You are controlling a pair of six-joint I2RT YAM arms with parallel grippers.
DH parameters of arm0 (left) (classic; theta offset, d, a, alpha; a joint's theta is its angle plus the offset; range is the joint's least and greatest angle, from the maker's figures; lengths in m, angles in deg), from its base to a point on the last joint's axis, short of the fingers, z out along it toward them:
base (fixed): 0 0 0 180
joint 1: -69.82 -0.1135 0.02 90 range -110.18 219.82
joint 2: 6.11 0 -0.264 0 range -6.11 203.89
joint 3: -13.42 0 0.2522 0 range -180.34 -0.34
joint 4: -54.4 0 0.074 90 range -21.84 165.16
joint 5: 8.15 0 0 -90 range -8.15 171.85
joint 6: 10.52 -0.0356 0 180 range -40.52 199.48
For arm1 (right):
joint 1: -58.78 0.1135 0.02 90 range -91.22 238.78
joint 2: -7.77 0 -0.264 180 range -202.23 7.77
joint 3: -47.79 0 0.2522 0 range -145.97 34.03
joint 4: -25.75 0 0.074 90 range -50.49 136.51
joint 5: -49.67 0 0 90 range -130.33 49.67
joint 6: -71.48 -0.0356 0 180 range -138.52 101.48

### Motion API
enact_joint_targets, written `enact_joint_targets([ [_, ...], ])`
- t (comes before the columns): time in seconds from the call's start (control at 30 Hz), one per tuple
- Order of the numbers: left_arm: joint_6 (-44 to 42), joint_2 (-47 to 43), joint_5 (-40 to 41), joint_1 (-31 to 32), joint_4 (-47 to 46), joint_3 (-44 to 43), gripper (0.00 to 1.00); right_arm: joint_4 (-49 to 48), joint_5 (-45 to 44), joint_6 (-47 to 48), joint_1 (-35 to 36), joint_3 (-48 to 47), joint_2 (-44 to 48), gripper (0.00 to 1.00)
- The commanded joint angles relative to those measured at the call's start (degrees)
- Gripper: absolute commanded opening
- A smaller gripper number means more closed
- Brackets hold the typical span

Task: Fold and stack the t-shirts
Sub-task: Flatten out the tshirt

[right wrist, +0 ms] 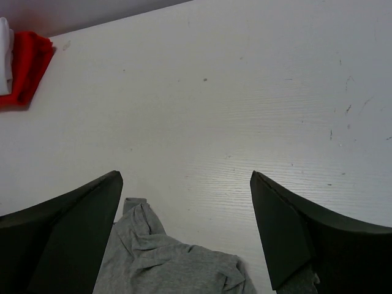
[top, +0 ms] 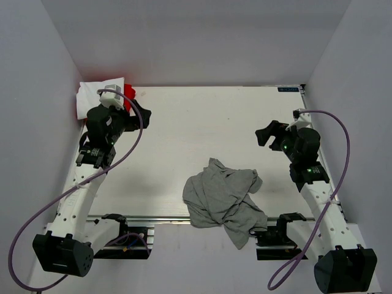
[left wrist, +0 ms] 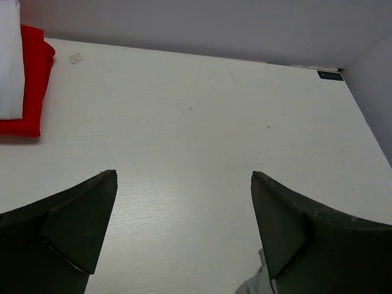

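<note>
Top external shows your grey t-shirt (top: 223, 199) crumpled at the near edge of the tabletop (top: 202, 122), so it looks next for folding. The white shirt (top: 98, 95) and red shirt (top: 130, 93) lie together in the far-left corner, probably the stack. Your left end effector (top: 144, 115) and right end effector (top: 265, 133) hover spread and empty.

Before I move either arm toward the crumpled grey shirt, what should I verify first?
1. Left jaws wide open, holding nothing: ok.
2. Right jaws wide open, holding nothing: ok.
3. Heather-grey cloth t-shirt spread flat for folding: not ok; it lies crumpled at the near edge of the white table.
4. Its collar and sleeves identifiable: cannot tell.
5. Folded white cloth shirt lying on the folded red cloth shirt, far-left corner: ok.
6. Bare table beyond the grey t-shirt for spreading it: ok.
</note>
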Motion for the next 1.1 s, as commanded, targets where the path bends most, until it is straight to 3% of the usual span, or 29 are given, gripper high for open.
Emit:
enact_joint_targets([
  [0.0,-0.14,-1.98,-0.65,-0.3,1.48,0.5,1.0,1.03,-0.87,-0.46,-0.02,-2.85,0.24,0.9],
  [0.2,-0.14,-1.37,-5.74,-0.3,0.25,1.12,1.0,2.43,-0.34,-1.25,0.15,-3.2,-0.02,0.9],
  [0.37,-1.37,2.66,-14.6,0.41,-1.41,1.12,1.0,5.06,0.45,-0.64,0.15,-3.99,-1.78,0.9],
  [0.57,1.17,9.69,-34.02,1.46,-9.66,7.17,1.0,22.98,1.32,0.85,0.41,-10.05,-9.06,0.9],
  [0.8,1.8,17.87,-34.92,8.39,-10.56,10.52,1.0,27.65,9.23,1.56,1.73,-3.82,-13.38,0.9],
  [1.07,-2.95,23.94,-24.12,20.78,-0.99,9.72,1.0,26.34,11.69,-0.38,2.79,0.66,-16.9,0.9],
])
